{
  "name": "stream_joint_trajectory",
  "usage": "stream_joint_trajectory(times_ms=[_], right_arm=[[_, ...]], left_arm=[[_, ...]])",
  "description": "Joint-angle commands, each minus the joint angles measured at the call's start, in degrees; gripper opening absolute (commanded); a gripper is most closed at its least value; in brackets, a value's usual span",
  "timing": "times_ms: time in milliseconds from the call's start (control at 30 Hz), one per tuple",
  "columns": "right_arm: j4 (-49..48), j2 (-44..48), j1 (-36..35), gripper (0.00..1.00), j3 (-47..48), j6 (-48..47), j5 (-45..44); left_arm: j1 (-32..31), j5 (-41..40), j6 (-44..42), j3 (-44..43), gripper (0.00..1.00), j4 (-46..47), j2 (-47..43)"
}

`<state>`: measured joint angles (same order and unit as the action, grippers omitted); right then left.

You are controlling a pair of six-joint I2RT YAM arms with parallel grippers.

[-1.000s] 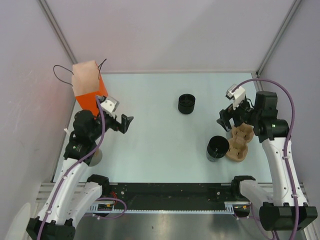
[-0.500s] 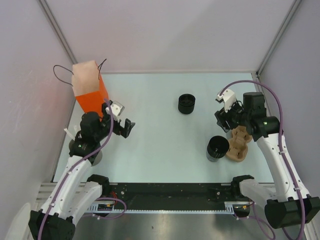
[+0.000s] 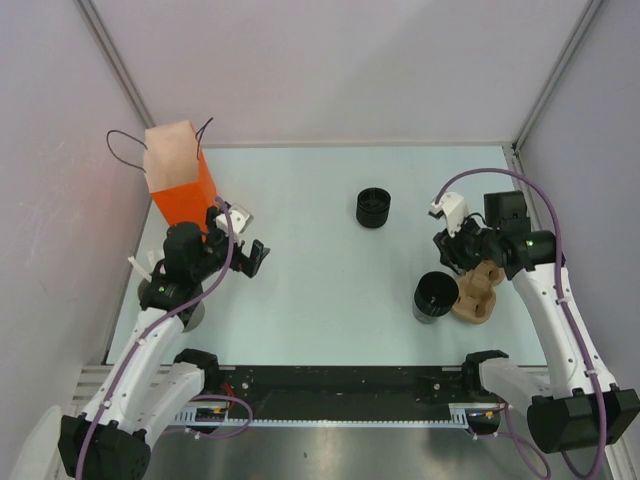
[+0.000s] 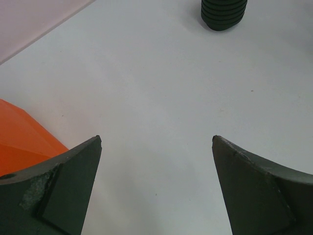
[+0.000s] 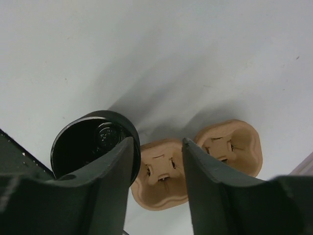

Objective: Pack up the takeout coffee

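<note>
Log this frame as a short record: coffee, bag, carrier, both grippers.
takeout coffee: lidded, upright on the table, far middle, untouched
orange bag: upright, far left
cup carrier: near right, beside the open black cup
left gripper: open, empty, near the bag
right gripper: jaws apart, empty, over the carrier

From my left wrist camera, the takeout coffee is cut off by the top edge, the orange bag by the left edge. On the right wrist camera, fingers of the right gripper hide part of the wide black cup and the cardboard carrier. From above, a grey cup sits mostly under my left arm.
</note>
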<state>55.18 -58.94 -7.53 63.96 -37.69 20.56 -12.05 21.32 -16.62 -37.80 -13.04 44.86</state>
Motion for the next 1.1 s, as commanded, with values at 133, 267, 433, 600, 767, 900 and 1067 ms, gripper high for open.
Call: stream_joint_trajectory(times_ms=[133, 267, 433, 600, 767, 900, 1067], right_arm=[[5.38, -0.74, 0.67, 0.45, -1.65, -4.84, 2.12], [6.26, -0.74, 0.94, 0.43, -2.35, -5.9, 1.24], [6.17, -1.0, 1.64, 0.42, -3.23, -6.43, 0.63], [6.26, -1.62, 1.82, 0.41, -3.85, -6.78, 0.01], [6.34, -1.97, 1.9, 0.34, -4.11, -6.87, 0.1], [6.35, -2.23, 1.99, 0.31, -4.2, -6.96, 0.1], [6.43, -2.41, 1.9, 0.28, -4.37, -7.04, 0.19]], left_arm=[[-0.25, 0.65, -2.1, -0.34, 1.0, 1.44, -0.04], [-0.34, 0.48, -1.84, -0.43, 1.0, 1.52, 0.05], [-0.34, 0.21, -1.92, -0.43, 1.0, 1.44, 0.05], [-0.25, 0.12, -1.92, -0.43, 1.0, 1.35, -0.04], [-0.25, 0.04, -2.01, -0.34, 1.0, 1.44, 0.14], [-0.25, 0.04, -2.01, -0.34, 1.0, 1.44, 0.31], [-0.25, -0.05, -2.1, -0.34, 1.0, 1.44, 0.4]])
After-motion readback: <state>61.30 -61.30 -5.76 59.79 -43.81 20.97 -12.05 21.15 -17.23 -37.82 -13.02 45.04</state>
